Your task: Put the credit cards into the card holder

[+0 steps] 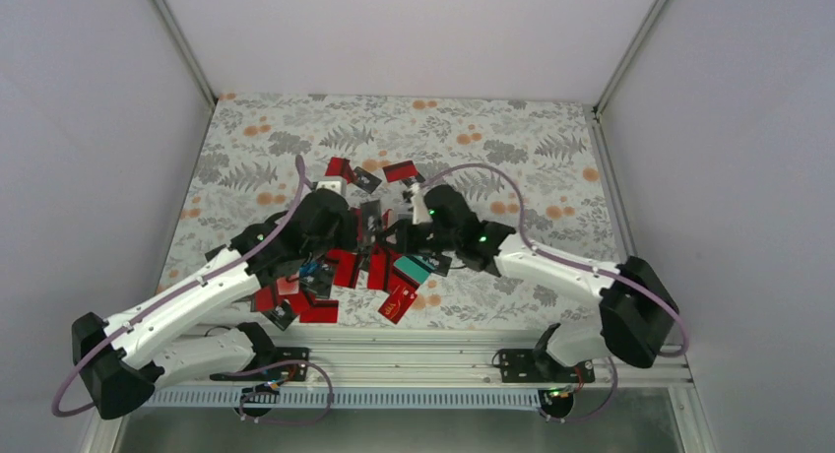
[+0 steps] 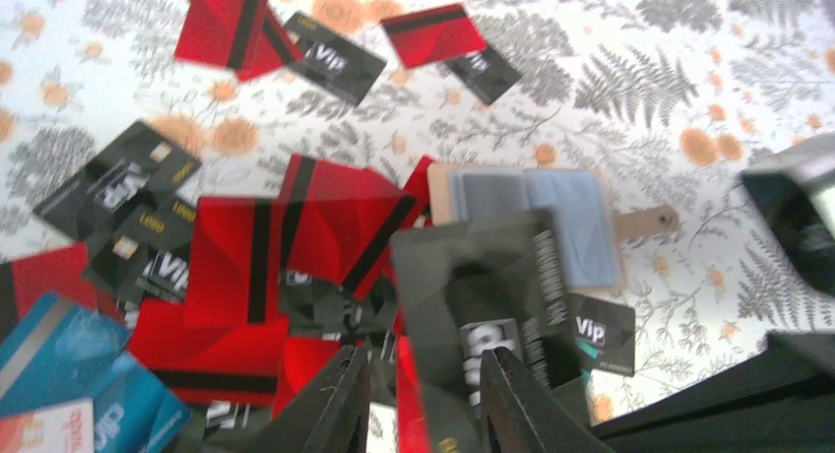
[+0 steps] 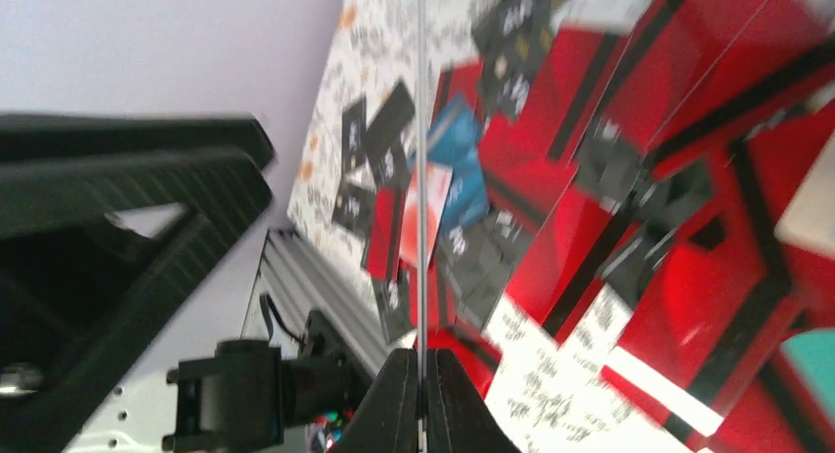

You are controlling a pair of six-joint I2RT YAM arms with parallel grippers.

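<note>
**Card holder point(image 2: 551, 212) open flat at the edge of a card heap**

The card holder lies open on the floral tabletop point(image 2: 640, 69), bluish sleeves facing up. It sits at the right rim of a heap of credit cards point(image 2: 246, 266), mostly red, some black, a few teal. A raised black card point(image 2: 482, 286) stands close to the lens and covers the holder's lower left corner. Red cards crowd the holder's left edge, and a flat Vip card point(image 2: 603, 332) lies just below it.

The left tool point(image 2: 418, 359) sits under the raised black card with its jaws partly apart, and red cards show through the gap. Whether either finger touches that card cannot be told. The right tool point(image 3: 420, 356) is clamped tight on a thin card point(image 3: 420, 177) seen edge-on as a bare line, so its face cannot be read.

In the top view the two arms point(image 1: 512, 256) meet over the heap, and the holder cannot be made out there. The right wrist view is smeared with blur.

In the left wrist view the holder's long axis runs left to right, and its snap tab point(image 2: 645, 220) points right, away from the heap.
</note>
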